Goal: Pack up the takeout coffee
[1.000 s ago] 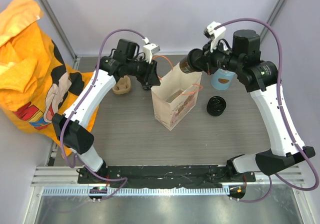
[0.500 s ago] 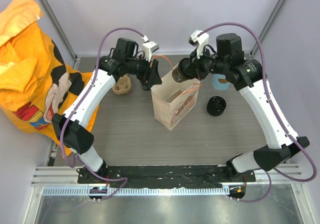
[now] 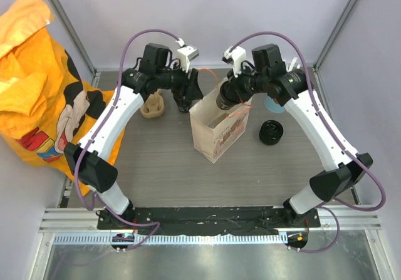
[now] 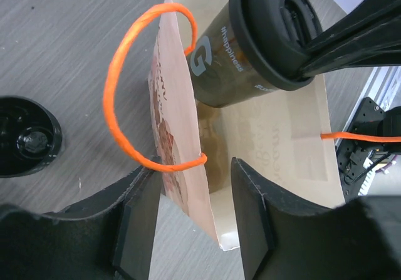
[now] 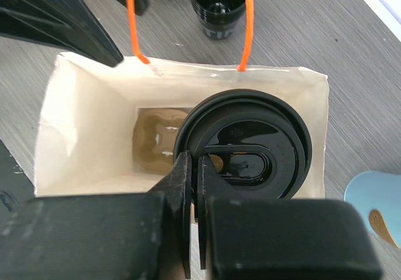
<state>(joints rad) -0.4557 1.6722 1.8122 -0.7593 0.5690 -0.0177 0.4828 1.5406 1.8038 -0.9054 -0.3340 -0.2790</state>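
The takeout coffee (image 3: 220,97), a dark tapered cup with a black lid, hangs tilted over the open mouth of the paper bag (image 3: 216,139). My right gripper (image 3: 230,91) is shut on the lid's rim; in the right wrist view the gripper (image 5: 196,186) pinches the edge of the cup lid (image 5: 250,148) above the bag (image 5: 88,123). My left gripper (image 3: 190,101) is open, its jaws (image 4: 191,220) astride the bag's wall (image 4: 175,111) under an orange handle. The cup (image 4: 250,48) shows there too.
A second black, open cup (image 3: 271,132) without a lid stands right of the bag. A light-blue cup (image 3: 274,103) is behind it, partly hidden by my right arm. A brown pulp piece (image 3: 153,108) lies left of the bag; another (image 5: 156,142) lies inside the bag. Orange cloth (image 3: 37,79) fills the left.
My right arm has swung left with the cup, from the bag's right edge to over its open mouth. My left gripper has stayed at the bag's wall.
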